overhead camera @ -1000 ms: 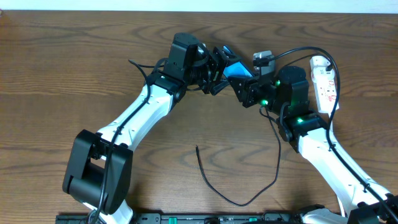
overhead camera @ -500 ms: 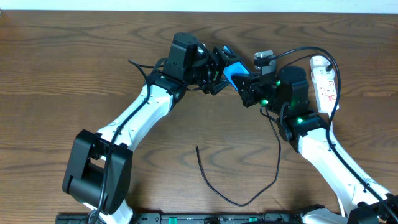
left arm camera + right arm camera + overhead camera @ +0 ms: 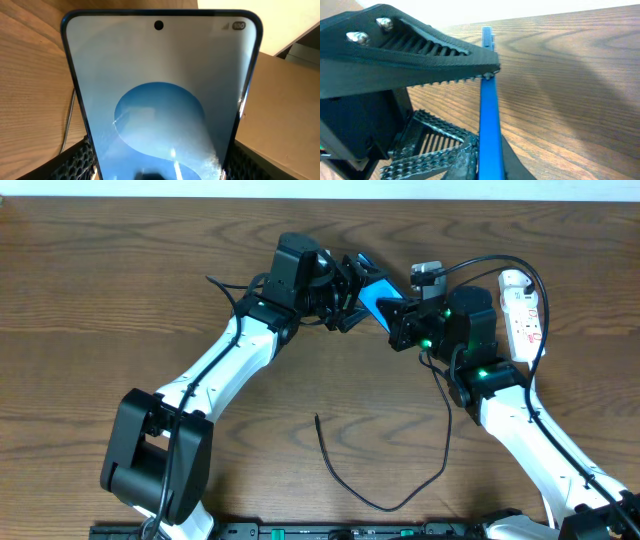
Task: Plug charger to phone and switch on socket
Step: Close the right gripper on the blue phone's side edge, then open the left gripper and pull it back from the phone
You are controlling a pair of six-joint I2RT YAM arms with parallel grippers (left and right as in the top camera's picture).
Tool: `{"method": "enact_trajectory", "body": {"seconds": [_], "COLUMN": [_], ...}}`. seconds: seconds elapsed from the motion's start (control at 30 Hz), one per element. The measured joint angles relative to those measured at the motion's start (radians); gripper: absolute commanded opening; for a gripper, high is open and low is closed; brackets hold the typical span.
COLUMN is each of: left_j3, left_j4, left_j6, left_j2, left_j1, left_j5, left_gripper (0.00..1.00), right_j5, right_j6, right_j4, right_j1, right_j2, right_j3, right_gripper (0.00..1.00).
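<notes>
Okay so the slim black-edged phone with the bright blue screen sits at the far middle of the brown wooden table, held between both arms. The left gripper clamps it across its width. The right gripper is closed on its thin edge from the right.

From overhead you only get a patch of blue between the black fingers. The left wrist view fills up with the screen: pale at the top, a lighter blue blob lower down, a black camera dot top centre, a tiny "100" badge in the top right corner, and ribbed pads at both lower sides. The right wrist view sees it edge-on, a thin blue strip with the toothed upper finger touching it.

Only the overhead shows the rest. The thin black charger cable lies in a loose curve near the middle, its tip well apart from the phone. The narrow white power strip with red markings is far right, its near end hidden by the right arm. A small grey-white camera sits on the right gripper.
</notes>
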Motion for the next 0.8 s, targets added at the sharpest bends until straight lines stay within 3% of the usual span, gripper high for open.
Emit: {"method": "enact_trajectory", "body": {"seconds": [0.23,0.27,0.43,0.8], "left_j3": [0.0,0.0,0.0,0.0], "left_j4": [0.003,0.003,0.003,0.006], "left_j6": [0.0,0.0,0.0,-0.001], "left_j2": [0.0,0.0,0.0,0.0], "left_j1": [0.001,0.001,0.001,0.016], "left_j5": [0.0,0.0,0.0,0.036], "left_gripper": [0.08,0.32,0.9,0.92], "right_j5": [0.002,0.002,0.002,-0.037], "right_j6": [0.012,0.012,0.012,0.007], "right_j4": [0.001,0.001,0.001,-0.011], "right_j1": [-0.002,-0.002,-0.003,-0.019], "right_j2": [0.002,0.002,0.002,0.002], "right_j3": [0.0,0.0,0.0,0.0], "right_gripper": [0.01,0.01,0.01,0.01]}}
